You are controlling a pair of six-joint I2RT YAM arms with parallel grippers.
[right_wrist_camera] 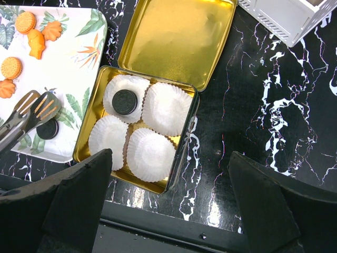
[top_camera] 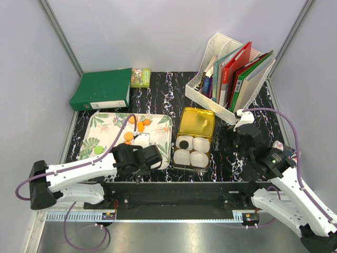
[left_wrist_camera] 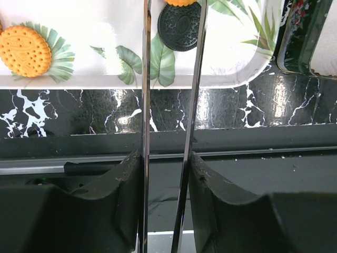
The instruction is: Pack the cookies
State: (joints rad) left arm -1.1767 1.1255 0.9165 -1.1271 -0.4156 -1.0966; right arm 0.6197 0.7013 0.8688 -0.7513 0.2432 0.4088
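1. Cookies (right_wrist_camera: 11, 67): lay mostly on floral tray (top_camera: 100, 124), orange ones spread toward its far side, tray itself resting on black marbled tabletop (right_wrist_camera: 253, 105).
2. Black cookie (left_wrist_camera: 180, 26): lay flat on tray near its near right corner; showed between both blades of metal tongs (right_wrist_camera: 45, 105) from left wrist view, just beside slotted tong tips from right wrist view. Could not tell whether touched.
3. Second black cookie (right_wrist_camera: 125, 101): sat inside far-left of four white paper cups (right_wrist_camera: 167, 108) packed in gold tin (right_wrist_camera: 84, 142).
4. Left tool (left_wrist_camera: 166, 168): stood narrow, clamped on tongs, one finger pressing each blade from outside, above tabletop's near edge.
5. Right tool (right_wrist_camera: 169, 155): spread wide, gripped nothing, hung to right of tin.
6. Lid (right_wrist_camera: 179, 42): lay folded back flat beyond tin, gold inside facing up.
7. Green binder (top_camera: 102, 89) and white file rack (top_camera: 231, 74): stood along far side of tabletop, well apart from tray's cookies.
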